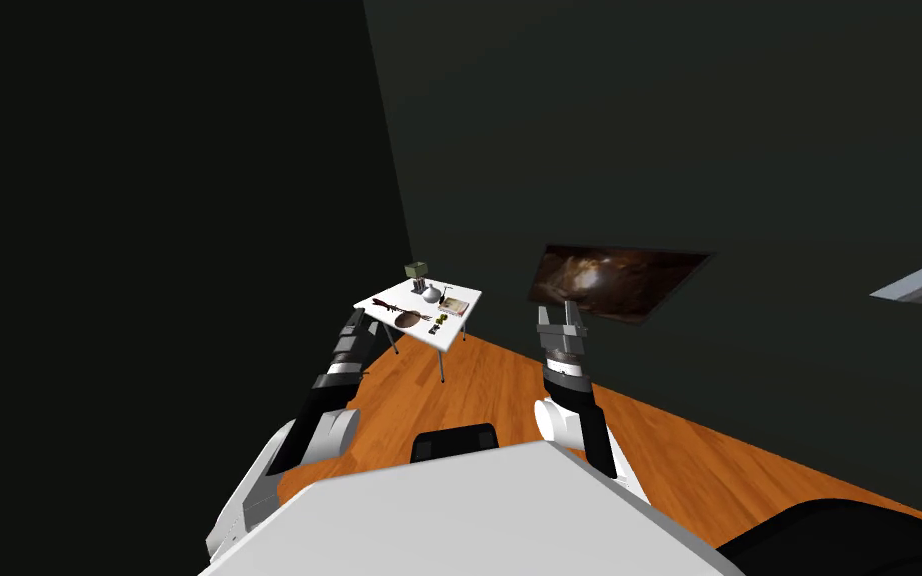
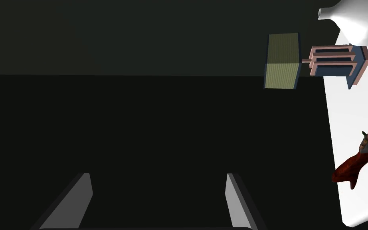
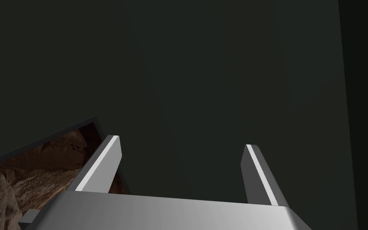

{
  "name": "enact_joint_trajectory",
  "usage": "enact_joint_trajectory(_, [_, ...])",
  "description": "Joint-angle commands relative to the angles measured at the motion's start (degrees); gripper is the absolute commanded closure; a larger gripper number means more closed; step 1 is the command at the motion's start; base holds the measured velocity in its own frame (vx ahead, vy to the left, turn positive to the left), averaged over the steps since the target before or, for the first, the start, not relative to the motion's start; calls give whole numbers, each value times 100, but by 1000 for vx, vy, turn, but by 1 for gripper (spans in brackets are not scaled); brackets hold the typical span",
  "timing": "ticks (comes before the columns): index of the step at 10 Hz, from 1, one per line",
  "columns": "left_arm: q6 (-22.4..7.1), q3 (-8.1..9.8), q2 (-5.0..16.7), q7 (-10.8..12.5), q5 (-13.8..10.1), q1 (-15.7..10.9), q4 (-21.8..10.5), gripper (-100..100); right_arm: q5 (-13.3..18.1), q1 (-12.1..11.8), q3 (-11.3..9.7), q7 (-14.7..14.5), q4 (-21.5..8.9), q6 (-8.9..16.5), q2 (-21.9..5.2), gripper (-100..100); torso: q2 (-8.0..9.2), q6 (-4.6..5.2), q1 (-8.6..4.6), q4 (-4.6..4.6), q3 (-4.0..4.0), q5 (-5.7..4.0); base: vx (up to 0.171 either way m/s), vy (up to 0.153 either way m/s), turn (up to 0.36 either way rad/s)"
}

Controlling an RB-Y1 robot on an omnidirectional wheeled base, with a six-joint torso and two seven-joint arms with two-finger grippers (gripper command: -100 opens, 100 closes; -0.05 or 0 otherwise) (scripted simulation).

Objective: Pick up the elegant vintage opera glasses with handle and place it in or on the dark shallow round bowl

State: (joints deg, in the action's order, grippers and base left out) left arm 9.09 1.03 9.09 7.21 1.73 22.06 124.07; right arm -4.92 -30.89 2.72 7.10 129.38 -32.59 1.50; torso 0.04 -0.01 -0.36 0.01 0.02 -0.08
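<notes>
A small white table [image 1: 461, 293] stands ahead of me on the wood floor. A dark shallow round bowl [image 1: 409, 319] lies near its front edge. Right beside the bowl is a small dark object with yellowish spots [image 1: 441, 322], which may be the opera glasses; it is too small to be sure. My left gripper [image 1: 356, 318] hangs off the table's near left edge. It is open and holds nothing [image 2: 159, 199], and the white table [image 2: 355, 131] lies to one side of it. My right gripper [image 1: 561, 316] is raised to the right of the table, open and empty [image 3: 179, 167].
On the table also lie a red-brown antique pistol [image 2: 359, 163], a white round-bellied vessel [image 2: 357, 20], an olive box on a pink and blue stand [image 2: 283, 60] and a book [image 1: 454, 305]. Dark walls close in behind the table. A framed brown picture [image 1: 609, 282] hangs near the right gripper.
</notes>
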Motion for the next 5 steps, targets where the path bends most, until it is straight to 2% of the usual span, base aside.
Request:
enact_joint_trajectory(1, [-200,7,-10,52,-18,-85,-25,-100,0,0,0,0,0,0,0,0,0,0,0,0,0,0,-13,-64,45])
enact_joint_trajectory(3, [-542,75,18,244,-131,-213,-212,-100,0,0,0,0,0,0,0,0,-4,1,16,-1,-2,3,-20,-53,146])
enact_joint_trajectory(5, [-855,137,33,444,-263,-351,-421,-100,0,0,0,0,0,0,0,0,-5,1,7,-1,-3,2,-14,-89,169])
